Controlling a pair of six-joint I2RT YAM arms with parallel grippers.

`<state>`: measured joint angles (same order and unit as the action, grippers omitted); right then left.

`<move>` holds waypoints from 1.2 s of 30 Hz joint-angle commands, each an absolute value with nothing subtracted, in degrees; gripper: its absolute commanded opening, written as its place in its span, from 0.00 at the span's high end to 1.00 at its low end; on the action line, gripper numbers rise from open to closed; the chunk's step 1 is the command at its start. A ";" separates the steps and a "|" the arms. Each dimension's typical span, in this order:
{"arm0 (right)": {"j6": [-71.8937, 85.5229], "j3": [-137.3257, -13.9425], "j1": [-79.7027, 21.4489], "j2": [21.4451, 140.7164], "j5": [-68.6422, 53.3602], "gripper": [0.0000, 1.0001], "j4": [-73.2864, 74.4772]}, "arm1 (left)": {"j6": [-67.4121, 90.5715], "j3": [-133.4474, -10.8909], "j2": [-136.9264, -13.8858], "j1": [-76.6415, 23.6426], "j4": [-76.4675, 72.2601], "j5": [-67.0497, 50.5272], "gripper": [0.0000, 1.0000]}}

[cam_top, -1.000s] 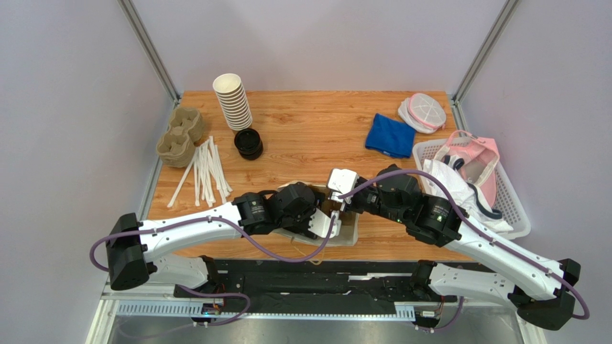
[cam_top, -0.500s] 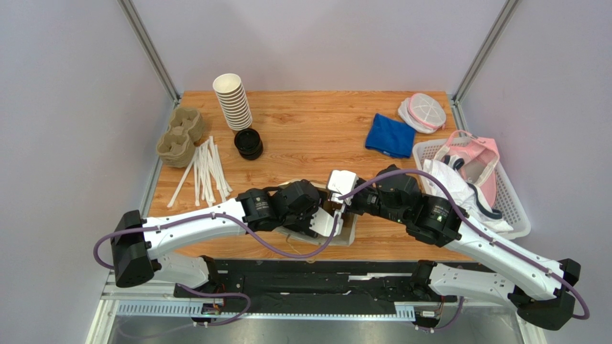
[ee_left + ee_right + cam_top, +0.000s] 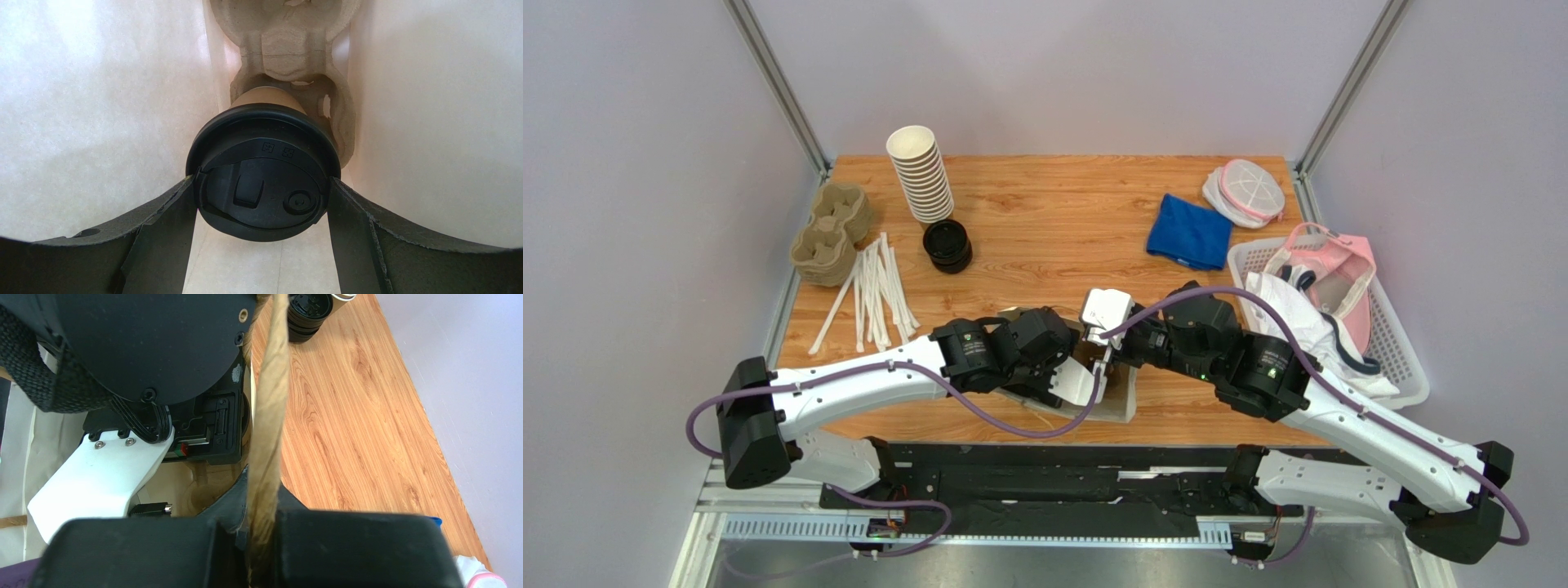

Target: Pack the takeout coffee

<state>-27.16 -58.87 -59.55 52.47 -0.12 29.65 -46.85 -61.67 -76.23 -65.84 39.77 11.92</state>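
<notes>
The takeout coffee [image 3: 270,196], a brown paper cup under a black lid, sits in a pulp cup carrier [image 3: 288,43] inside a white paper bag [image 3: 92,92]. My left gripper [image 3: 263,182] has reached into the bag, and its two fingers press the lid's rim from either side. In the top view the bag [image 3: 1120,404] lies at the table's near edge between both wrists, and the cup is hidden there. My right gripper [image 3: 264,539] is shut on the bag's brown paper handle [image 3: 273,404], at the bag's mouth [image 3: 1109,347].
At the back left are a stack of lidless cups [image 3: 921,172], loose black lids [image 3: 947,245], pulp carriers [image 3: 830,233] and white sticks [image 3: 873,294]. A blue cloth [image 3: 1189,230] and a round lidded container [image 3: 1244,190] lie at the back right. A white basket [image 3: 1412,368] stands at the right edge.
My left arm has slid a little to the right. The right arm holds its place.
</notes>
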 commanded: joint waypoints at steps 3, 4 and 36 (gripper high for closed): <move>-26.02 -60.47 -59.85 52.47 -1.58 1.00 25.05 | -48.69 -61.96 -77.52 -64.95 36.30 11.17 0.89; -26.02 -60.56 -59.85 52.47 -1.67 1.00 24.96 | -48.69 -61.88 -77.69 -64.78 35.95 10.73 0.90; -25.31 -58.97 -53.97 52.47 -7.47 1.00 24.17 | -53.17 -70.40 -95.87 -58.01 46.75 -4.65 0.96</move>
<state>-26.70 -58.08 -55.33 53.17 -2.57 29.63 -53.12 -70.28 -90.11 -59.57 41.17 1.13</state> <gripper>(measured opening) 0.019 0.782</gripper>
